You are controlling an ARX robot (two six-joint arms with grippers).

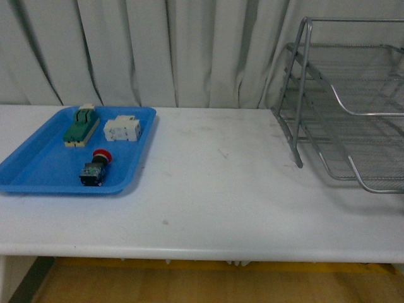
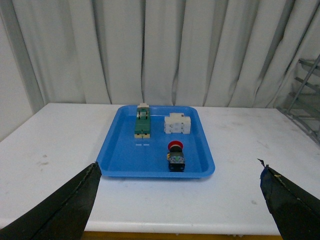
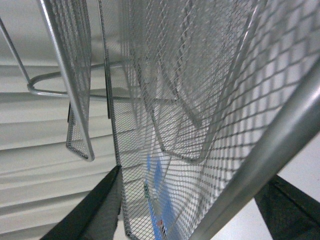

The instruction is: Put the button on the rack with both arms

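Nothing has been picked up yet, as far as I can judge: the button [image 1: 96, 167] sits in the lower left of the front view, lying in the near right part of the blue tray [image 1: 38, 165], its round red cap toward the curtain [image 1: 158, 50] and its blocky black-and-blue body toward the table's near edge. Neither arm shows in the front view. In the left wrist view the left gripper [image 2: 178, 163] hangs short of the tray with its 2 dark fingers [image 2: 70, 210] spread wide and nothing between them, the button [image 2: 176, 156] lined up roughly in the gap. The right gripper [image 3: 195, 172] is also spread wide and empty, held very close to the rack [image 3: 200, 100], whose mesh fills that view. So the step in hand looks like the approach to the first grasp. The next move probably calls for the left arm to come down and close on the body, not the glossy domed cap (which may slip). A handover looks likely, since the rack [image 1: 297, 95] stands at the far right of the front view, well apart from the tray. The tray is smooth moulded plastic with a raised lip and rounded corners. The rack is silver diamond mesh in bent tube, 3 shelves. The white table [image 1: 221, 189] is matte and faintly scuffed. The green-and-cream switch [image 1: 81, 126] and the white component [image 1: 122, 129] lie behind the button.
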